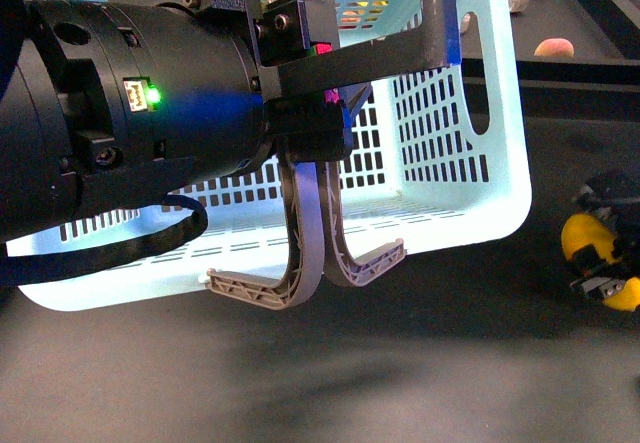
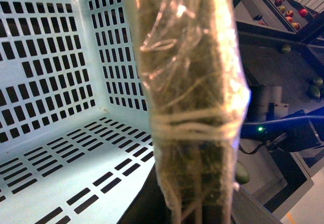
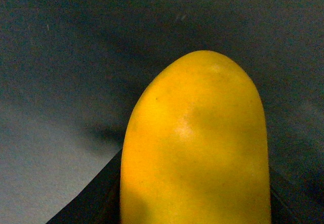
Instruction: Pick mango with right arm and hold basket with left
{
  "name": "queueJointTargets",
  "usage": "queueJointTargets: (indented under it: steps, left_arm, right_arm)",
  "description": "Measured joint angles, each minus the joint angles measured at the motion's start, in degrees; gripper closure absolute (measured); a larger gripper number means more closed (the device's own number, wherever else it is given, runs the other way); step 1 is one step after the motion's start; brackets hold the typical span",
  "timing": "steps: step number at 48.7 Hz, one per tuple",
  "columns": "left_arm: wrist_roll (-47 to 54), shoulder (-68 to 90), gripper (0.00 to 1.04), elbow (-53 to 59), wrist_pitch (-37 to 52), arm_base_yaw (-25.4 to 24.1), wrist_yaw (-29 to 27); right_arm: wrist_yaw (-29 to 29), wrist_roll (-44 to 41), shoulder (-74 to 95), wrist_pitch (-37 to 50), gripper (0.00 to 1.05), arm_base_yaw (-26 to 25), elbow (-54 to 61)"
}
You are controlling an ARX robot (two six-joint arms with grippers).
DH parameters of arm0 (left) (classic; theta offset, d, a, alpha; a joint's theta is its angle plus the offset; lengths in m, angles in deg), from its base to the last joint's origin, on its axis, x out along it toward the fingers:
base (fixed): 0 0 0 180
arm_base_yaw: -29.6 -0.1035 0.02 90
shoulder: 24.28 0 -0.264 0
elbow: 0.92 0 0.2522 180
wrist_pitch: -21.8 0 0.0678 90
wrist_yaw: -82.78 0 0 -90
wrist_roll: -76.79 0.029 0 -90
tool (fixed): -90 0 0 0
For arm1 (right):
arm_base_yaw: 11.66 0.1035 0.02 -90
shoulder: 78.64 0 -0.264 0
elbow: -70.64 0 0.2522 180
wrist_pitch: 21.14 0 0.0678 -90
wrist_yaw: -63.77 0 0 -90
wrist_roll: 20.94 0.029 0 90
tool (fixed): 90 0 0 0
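The bulky black cylindrical left arm reaches over the large pale turquoise plastic basket with slotted walls. The left gripper appears closed around the tape-wrapped handle, which fills the left wrist view. The smooth yellow-orange oval mango is outside the basket, to its right, at the dark grey table. The black right gripper has its fingers spread wide on both sides of the mango, gripping it.
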Motion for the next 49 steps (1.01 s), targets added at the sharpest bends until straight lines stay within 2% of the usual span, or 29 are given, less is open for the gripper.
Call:
queueJointTargets:
  steps: [10,19,27,34,41,49]
  left_arm:
    - [0.00,0.00,0.96,0.00,0.00,0.00,0.00]
    - [0.00,0.00,0.96,0.00,0.00,0.00,-0.04]
    - [0.00,0.00,0.96,0.00,0.00,0.00,-0.04]
    - [0.00,0.00,0.96,0.00,0.00,0.02,0.04]
    - [0.00,0.00,0.96,0.00,0.00,0.00,0.02]
    - [-0.02,0.00,0.96,0.00,0.00,0.00,-0.09]
  right_arm:
    - [2.73,7.04,-10.93,5.51,0.50,-0.37,7.74]
    - [6.69,17.22,-28.81,8.74,0.50,0.55,18.97]
    - [7.52,24.74,-46.07,6.78,0.50,6.91,24.48]
    - [7.04,28.06,-52.00,5.51,0.50,12.24,24.63]
    - [5.31,29.83,-53.27,4.83,0.50,17.97,23.80]
    - [1.31,32.94,-47.01,5.07,0.50,25.79,18.43]
